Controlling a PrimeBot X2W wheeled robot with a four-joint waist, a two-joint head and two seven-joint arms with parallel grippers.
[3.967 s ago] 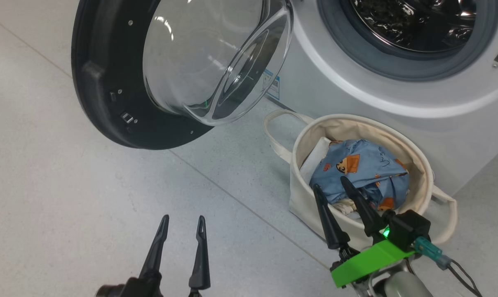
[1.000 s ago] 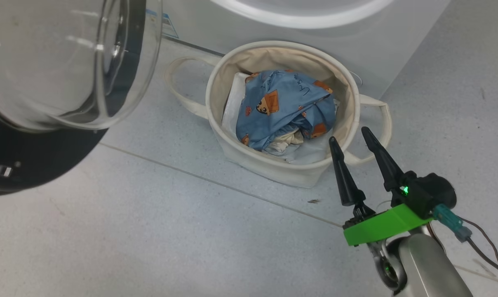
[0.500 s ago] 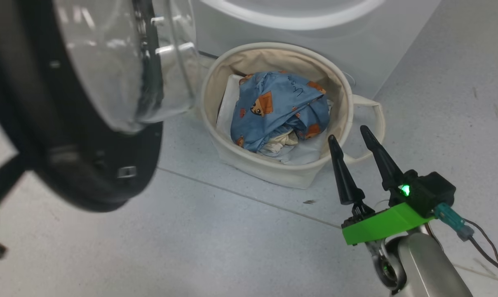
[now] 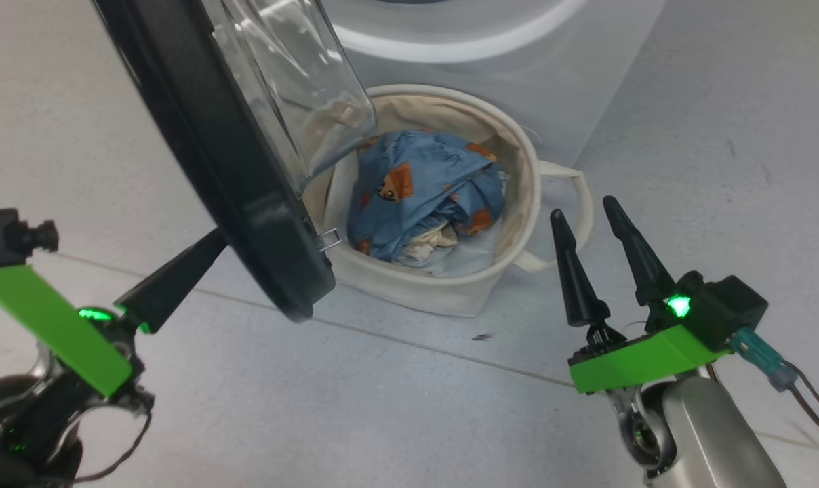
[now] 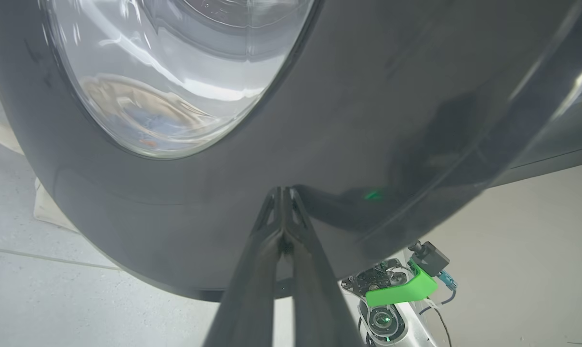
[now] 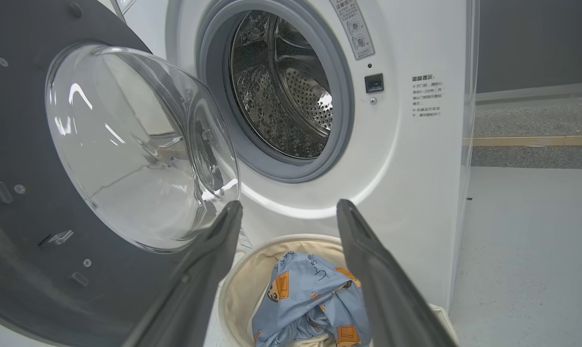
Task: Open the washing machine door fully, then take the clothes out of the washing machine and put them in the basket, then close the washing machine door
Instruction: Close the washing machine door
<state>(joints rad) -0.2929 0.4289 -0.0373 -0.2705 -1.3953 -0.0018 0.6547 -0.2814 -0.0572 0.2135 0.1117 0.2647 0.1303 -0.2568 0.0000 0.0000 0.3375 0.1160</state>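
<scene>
The washing machine door [image 4: 233,163] stands part open, and its glass bowl [image 4: 294,74] hangs over the left rim of the basket [image 4: 518,169]. My left gripper [image 4: 216,238] is shut, with its tips [image 5: 284,190] against the door's glossy black outer face [image 5: 392,120]. The blue printed clothes [image 4: 423,190] lie bunched in the basket, in front of the white washing machine [image 4: 491,61]. To the right of the basket, my right gripper [image 4: 589,213] hangs open and empty. In the right wrist view the right gripper [image 6: 289,205] points at the machine [image 6: 406,159], whose steel drum [image 6: 281,86] holds nothing visible.
A flat white sheet [image 4: 467,254] lies under the clothes in the basket. The basket's right handle loop [image 4: 582,196] lies on the floor next to my right fingers. Grey tiled floor [image 4: 721,135] spreads all around. A dark wall with a low ledge [image 6: 532,140] runs behind the machine.
The door has swung toward the machine and now overlaps the basket. My shut left gripper has come against the door's outer face. The right gripper has moved to the right of the basket.
</scene>
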